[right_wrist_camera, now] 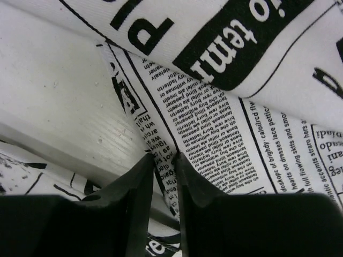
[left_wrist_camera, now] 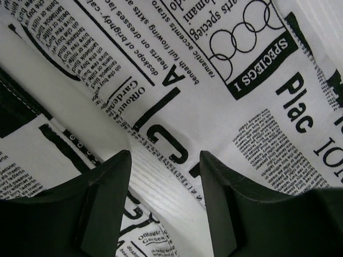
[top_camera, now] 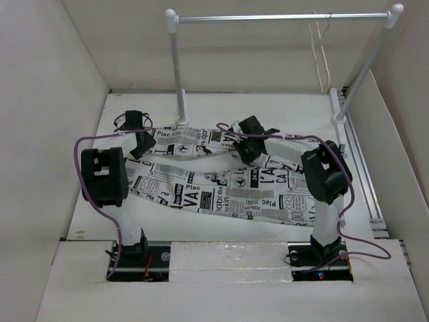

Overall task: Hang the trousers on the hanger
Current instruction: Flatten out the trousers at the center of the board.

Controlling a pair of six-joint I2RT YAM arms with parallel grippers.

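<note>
surface: white table (top_camera: pixel 94 218) | lying on it: trousers (top_camera: pixel 221 194), spread across the middle, legs running left-right | far edge: clothes rail (top_camera: pixel 177 74) posts standing

so the left arm (top_camera: pixel 104 178) comes up from its base at 7 o'clock, elbow high, wrist tipped down toward 12. The left pincer (left_wrist_camera: pixel 163 155) has its fingers spread, gripping nothing. The right arm (top_camera: pixel 326 173) stands at 5 o'clock, forearm reaching toward 10, and the right pincer (right_wrist_camera: pixel 165 156) is nearly closed, nipping a fold of the trousers (right_wrist_camera: pixel 225 134).
</note>
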